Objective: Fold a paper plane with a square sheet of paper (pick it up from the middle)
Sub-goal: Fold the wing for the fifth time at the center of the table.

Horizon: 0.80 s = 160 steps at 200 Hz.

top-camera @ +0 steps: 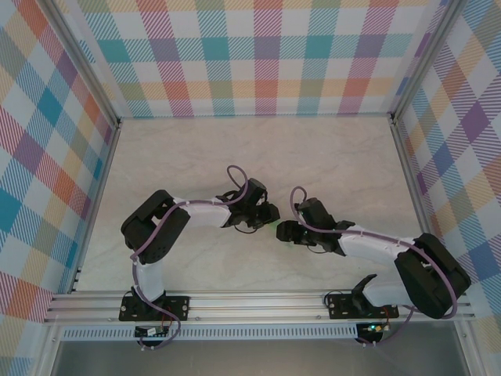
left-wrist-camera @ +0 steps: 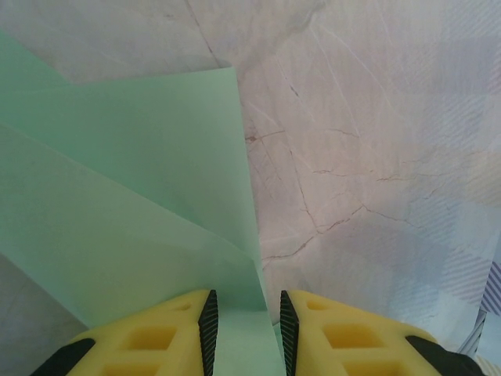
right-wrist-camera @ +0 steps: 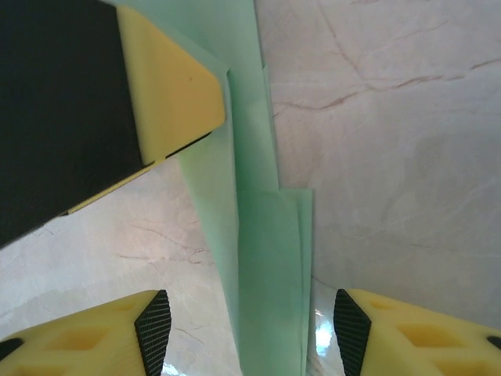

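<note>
Where the two arms meet mid-table, the narrow, pale mint-green folded paper plane is between the part-open left gripper fingers. The right gripper straddles its layered creases, fingers spread clear.

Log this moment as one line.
left gripper: part open at pale mint-green folded paper plane | right gripper: open, straddling plane without contact | surface: pale marbled table

Robot lab cell: plaid walls, aluminium rail, marble tabletop.
</note>
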Available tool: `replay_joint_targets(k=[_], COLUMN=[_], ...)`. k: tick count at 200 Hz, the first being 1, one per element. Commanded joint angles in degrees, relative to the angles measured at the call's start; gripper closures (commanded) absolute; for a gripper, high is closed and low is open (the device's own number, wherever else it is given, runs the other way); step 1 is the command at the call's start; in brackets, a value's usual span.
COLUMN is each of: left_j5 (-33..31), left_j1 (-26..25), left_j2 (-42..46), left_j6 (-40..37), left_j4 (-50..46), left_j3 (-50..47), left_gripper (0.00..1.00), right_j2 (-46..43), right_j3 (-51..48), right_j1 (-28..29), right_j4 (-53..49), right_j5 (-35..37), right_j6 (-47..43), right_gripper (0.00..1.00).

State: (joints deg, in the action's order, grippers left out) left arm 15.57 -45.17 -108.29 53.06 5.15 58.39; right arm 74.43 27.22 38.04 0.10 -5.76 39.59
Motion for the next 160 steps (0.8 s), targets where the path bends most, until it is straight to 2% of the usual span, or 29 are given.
replay_joint_targets(k=[1, 31, 72, 160], left_j5=[0.77, 0.86, 0.95, 1.63], left_j1=[0.38, 0.39, 0.38, 0.39], left_j2=[-0.96, -0.93, -0.79, -2.35], left_j6=[-0.96, -1.09, -1.61, -2.17], left_j4=[0.96, 0.73, 0.23, -0.77], left_j3=[1.62, 1.64, 1.99, 3.22], left_gripper=[0.70, 0.70, 0.70, 0.71], right_j2=[2.01, 6.02, 8.08, 11.26], right_j3=[2.10, 4.04, 4.57, 5.49], right_j1=[-1.46, -3.00, -4.42, -4.82], right_j4=[-2.38, -2.37, -1.92, -4.05], right_j5=[-3.52, -7.83, -9.42, -10.61], right_j6=[-1.63, -2.27, -2.55, -3.91], right_gripper=[0.42, 0.51, 0.63, 0.72])
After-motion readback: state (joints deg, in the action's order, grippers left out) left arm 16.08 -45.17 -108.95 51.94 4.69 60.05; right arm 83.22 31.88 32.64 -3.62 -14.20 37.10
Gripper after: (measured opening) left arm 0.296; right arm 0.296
